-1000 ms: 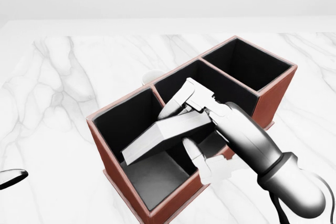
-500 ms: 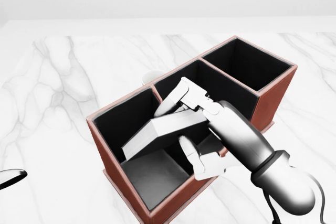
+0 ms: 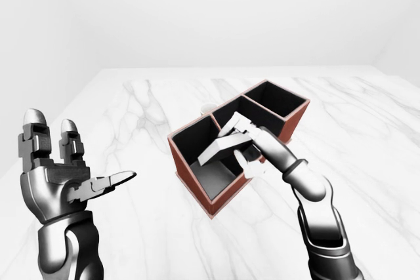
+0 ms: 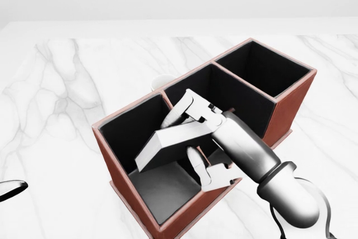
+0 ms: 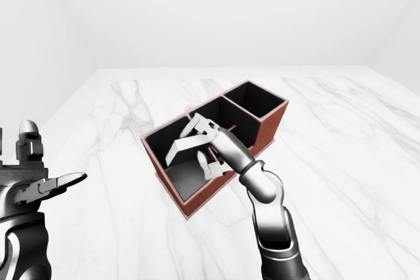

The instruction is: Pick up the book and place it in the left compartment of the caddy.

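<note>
The red-brown caddy (image 4: 293, 102) with three black-lined compartments lies diagonally on the marble table (image 4: 61, 104). My right hand (image 4: 182, 136) is shut on the grey book (image 4: 168, 141), fingers above it and thumb below. The book slants down to the left, and its low end is inside the left compartment (image 4: 162, 191), above the grey floor. Its high end sits over the divider to the middle compartment (image 4: 224, 96). My left hand (image 3: 85, 155) is raised at the left of the left-eye view, open and holding nothing, well apart from the caddy.
A small white round object (image 4: 162, 81) peeks out behind the caddy's far wall, mostly hidden. The right compartment (image 4: 263, 68) holds nothing. Marble spreads all round the caddy. A flat black shape (image 4: 11, 190) at the head view's lower left is my own left hand.
My right hand has moved left over the caddy with the book. The book now tilts more steeply, with its low end still in the left compartment. The left hand has hardly moved.
</note>
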